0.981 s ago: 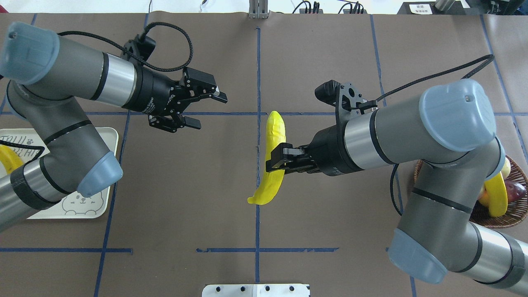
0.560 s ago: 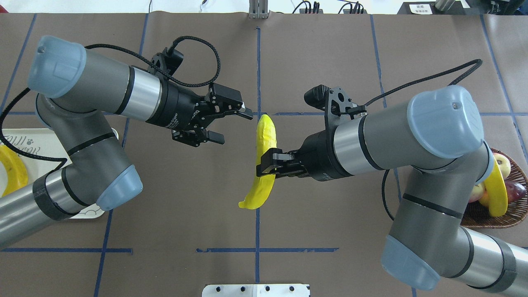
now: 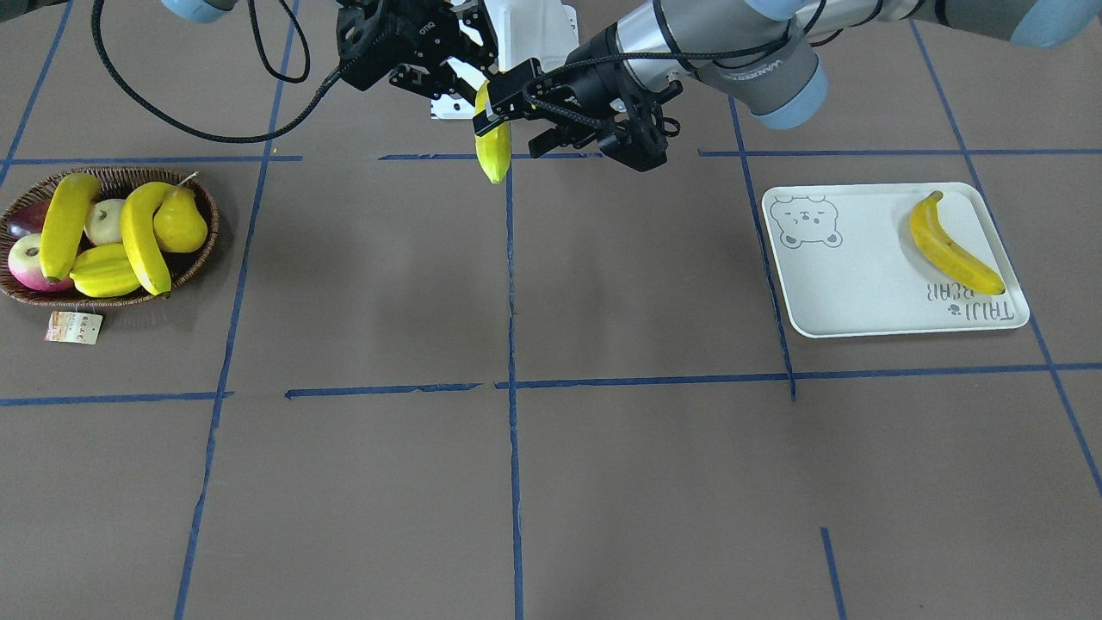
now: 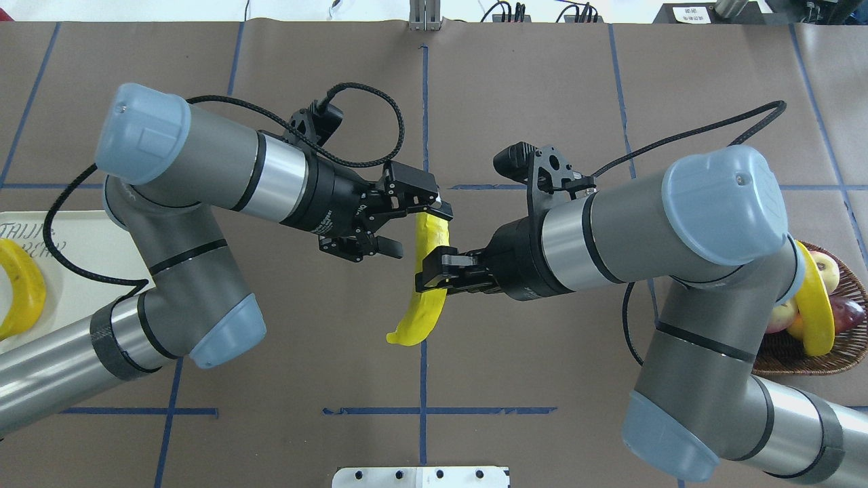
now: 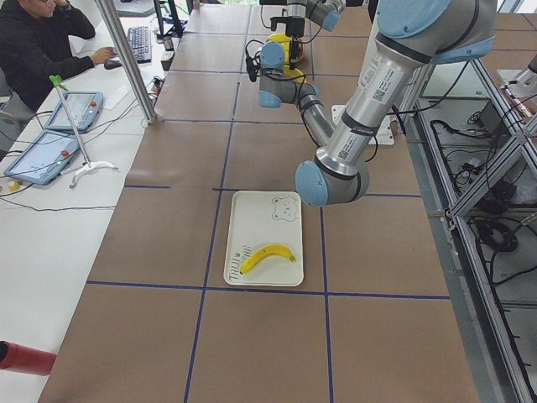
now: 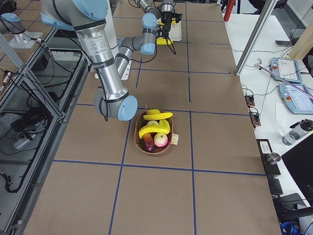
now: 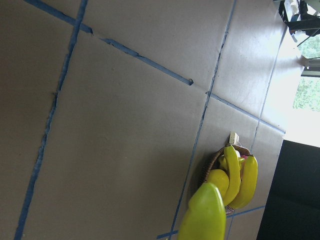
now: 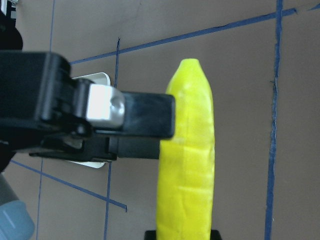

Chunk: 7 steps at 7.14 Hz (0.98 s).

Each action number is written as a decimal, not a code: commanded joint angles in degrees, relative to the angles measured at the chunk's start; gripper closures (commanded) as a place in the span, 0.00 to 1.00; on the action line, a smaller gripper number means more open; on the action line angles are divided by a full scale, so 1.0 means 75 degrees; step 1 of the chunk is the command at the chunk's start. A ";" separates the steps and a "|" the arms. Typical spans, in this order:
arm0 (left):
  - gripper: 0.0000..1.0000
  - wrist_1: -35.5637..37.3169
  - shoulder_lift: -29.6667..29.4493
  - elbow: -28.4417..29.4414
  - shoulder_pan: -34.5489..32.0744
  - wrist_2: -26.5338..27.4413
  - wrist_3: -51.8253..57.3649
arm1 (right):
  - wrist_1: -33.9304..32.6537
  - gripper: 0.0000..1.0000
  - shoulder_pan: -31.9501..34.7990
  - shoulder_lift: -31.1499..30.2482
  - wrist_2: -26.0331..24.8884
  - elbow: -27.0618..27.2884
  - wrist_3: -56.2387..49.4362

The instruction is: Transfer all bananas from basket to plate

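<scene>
both grey arms are extended inward, wrists facing each other. the black two-finger right gripper (image 4: 434, 271) is clamped on a long yellow banana (image 4: 417, 318); the black left gripper (image 4: 415, 230) is held spread at its far end.

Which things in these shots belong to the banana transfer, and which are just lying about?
Job: held banana, right gripper shut on it, left gripper open, basket bananas, plate banana, basket, plate.
Lying about: pear, starfruit, apples, tag.
</scene>
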 commanded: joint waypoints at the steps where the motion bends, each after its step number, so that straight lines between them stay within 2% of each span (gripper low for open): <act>1: 0.02 -0.0156 -0.0040 0.0080 0.0159 0.0102 0.0004 | 0.0000 0.99 -0.0002 0.0015 -0.0005 0.0001 0.0000; 3: 0.14 -0.0295 -0.0017 0.0080 0.0159 0.0102 0.0016 | 0.0000 0.99 -0.0002 0.0015 -0.0005 0.0001 0.0012; 4: 0.61 -0.0355 -0.0017 0.0080 0.0159 0.0102 0.0016 | 0.0000 0.99 -0.0013 0.0015 -0.0005 0.0001 0.0012; 5: 1.00 -0.0367 -0.0005 0.0080 0.0159 0.0090 0.0062 | 0.0000 0.98 -0.0002 0.0015 -0.0005 -0.0011 0.0000; 6: 1.00 -0.0367 0.0042 0.0069 0.0159 0.0078 0.0063 | 0.0000 0.96 -0.0002 0.0015 -0.0005 0.0001 -0.0023; 7: 1.00 -0.0367 0.0077 0.0022 0.0136 0.0067 0.0039 | -0.0012 0.55 -0.0002 0.0027 0.0006 -0.0011 0.0000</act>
